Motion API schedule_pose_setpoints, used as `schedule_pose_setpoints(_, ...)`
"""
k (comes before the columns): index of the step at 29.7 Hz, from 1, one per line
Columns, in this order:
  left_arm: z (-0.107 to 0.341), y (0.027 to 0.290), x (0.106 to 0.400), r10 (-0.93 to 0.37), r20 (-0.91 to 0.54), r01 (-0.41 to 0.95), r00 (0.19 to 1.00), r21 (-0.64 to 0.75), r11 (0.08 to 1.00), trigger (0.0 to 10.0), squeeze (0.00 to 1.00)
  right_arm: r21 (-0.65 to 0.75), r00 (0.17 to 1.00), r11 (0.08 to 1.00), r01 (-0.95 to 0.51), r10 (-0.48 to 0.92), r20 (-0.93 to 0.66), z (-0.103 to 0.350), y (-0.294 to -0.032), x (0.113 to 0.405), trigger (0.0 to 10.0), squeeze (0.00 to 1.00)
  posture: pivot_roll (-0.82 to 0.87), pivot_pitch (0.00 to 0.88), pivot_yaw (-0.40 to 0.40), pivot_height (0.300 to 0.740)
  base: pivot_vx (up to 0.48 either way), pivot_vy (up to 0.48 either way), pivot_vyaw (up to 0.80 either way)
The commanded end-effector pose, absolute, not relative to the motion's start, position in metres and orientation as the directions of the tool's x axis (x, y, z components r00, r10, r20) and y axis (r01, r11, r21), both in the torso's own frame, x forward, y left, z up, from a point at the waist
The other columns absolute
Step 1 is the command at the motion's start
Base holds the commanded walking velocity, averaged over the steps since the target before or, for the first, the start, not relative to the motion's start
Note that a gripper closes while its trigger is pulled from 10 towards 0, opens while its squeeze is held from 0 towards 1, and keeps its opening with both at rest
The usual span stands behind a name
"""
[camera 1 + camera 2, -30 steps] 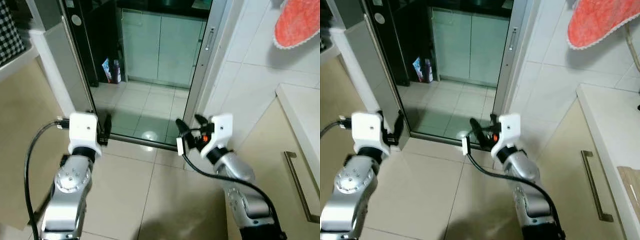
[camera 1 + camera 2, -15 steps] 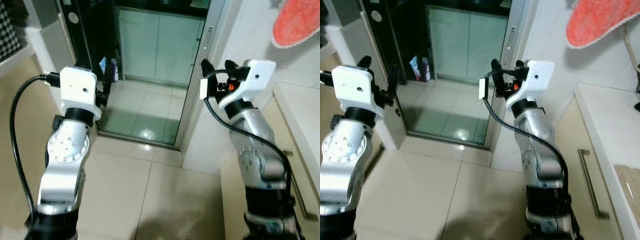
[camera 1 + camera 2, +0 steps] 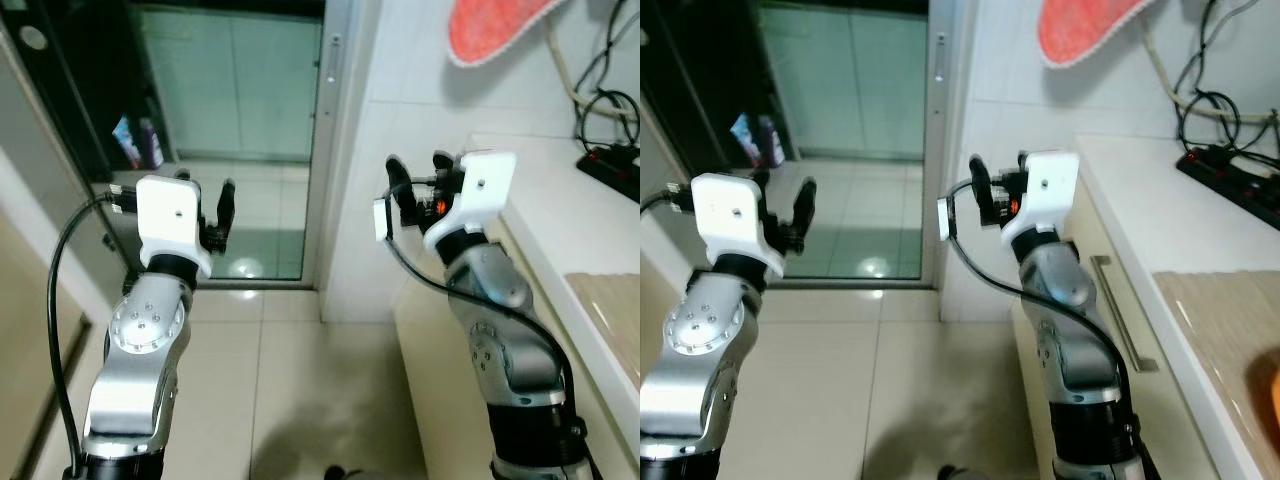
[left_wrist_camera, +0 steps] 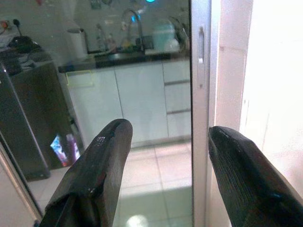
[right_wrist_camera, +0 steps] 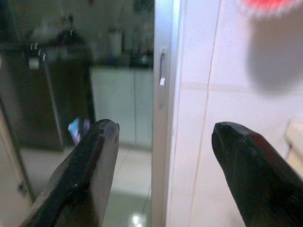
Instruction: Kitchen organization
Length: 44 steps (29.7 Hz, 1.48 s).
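Note:
Both arms are raised in front of me, facing a sliding glass door [image 3: 240,120] with an aluminium frame [image 3: 328,130]. My left gripper [image 3: 207,195] is open and holds nothing; in its wrist view the fingers [image 4: 99,165] frame white kitchen cabinets [image 4: 142,99] and a tap behind the glass. My right gripper [image 3: 416,170] is open too, level with the white tiled wall beside the door frame [image 5: 163,94]. Neither gripper touches anything.
A pale counter [image 3: 560,200] runs along my right, with a drawer handle [image 3: 1120,310], a beige mat [image 3: 610,300] and a black power strip with cables [image 3: 610,160]. A red cloth [image 3: 490,25] hangs on the wall. A packet and bottle [image 3: 135,145] stand on the floor behind the glass.
The view has swung right, bringing the counter and power strip in. Both arms rose from low to chest height, then settled slightly lower. Both grippers stayed open.

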State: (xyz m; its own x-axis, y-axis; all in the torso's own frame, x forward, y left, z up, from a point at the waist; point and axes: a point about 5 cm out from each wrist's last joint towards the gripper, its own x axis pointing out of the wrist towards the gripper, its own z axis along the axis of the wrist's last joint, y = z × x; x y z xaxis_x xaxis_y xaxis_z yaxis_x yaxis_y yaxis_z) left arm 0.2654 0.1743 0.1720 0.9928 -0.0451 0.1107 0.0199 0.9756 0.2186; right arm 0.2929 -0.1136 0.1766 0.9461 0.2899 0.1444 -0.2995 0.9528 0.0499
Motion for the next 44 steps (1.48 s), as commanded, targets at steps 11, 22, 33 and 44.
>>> schedule_pose_setpoints(11, 0.137, 0.176, 0.258, -0.116, 0.004, 0.111, 0.993, 0.267, 0.957, 10.0, 0.00, 0.044, 0.934, 0.944, -0.326, 0.329, -0.137, 0.099, -0.113, 0.268, 10.0, 0.00, 0.01, 0.000, -0.016, 0.740, 0.000, 0.024, -0.80)
schedule_pose_setpoints(22, 0.141, 0.176, 0.264, -0.128, 0.029, 0.115, 0.991, 0.283, 0.952, 10.0, 0.00, 0.077, 0.936, 0.950, -0.303, 0.312, -0.164, 0.086, -0.119, 0.264, 10.0, 0.00, 0.01, 0.000, -0.010, 0.740, 0.000, 0.451, -0.80)
schedule_pose_setpoints(33, 0.139, 0.172, 0.266, -0.133, 0.037, 0.119, 0.990, 0.259, 0.959, 10.0, 0.00, 0.057, 0.954, 0.960, -0.273, 0.278, -0.110, 0.099, -0.125, 0.270, 10.0, 0.00, 0.00, 0.000, -0.007, 0.740, 0.000, 0.422, -0.80)
schedule_pose_setpoints(44, 0.170, 0.171, 0.269, -0.085, 0.195, 0.065, 0.977, 0.104, 0.992, 10.0, 0.00, 0.060, 0.961, 0.972, -0.226, 0.213, 0.178, 0.173, -0.127, 0.291, 10.0, 0.00, 0.00, 0.000, -0.046, 0.740, 0.000, 0.000, -0.80)
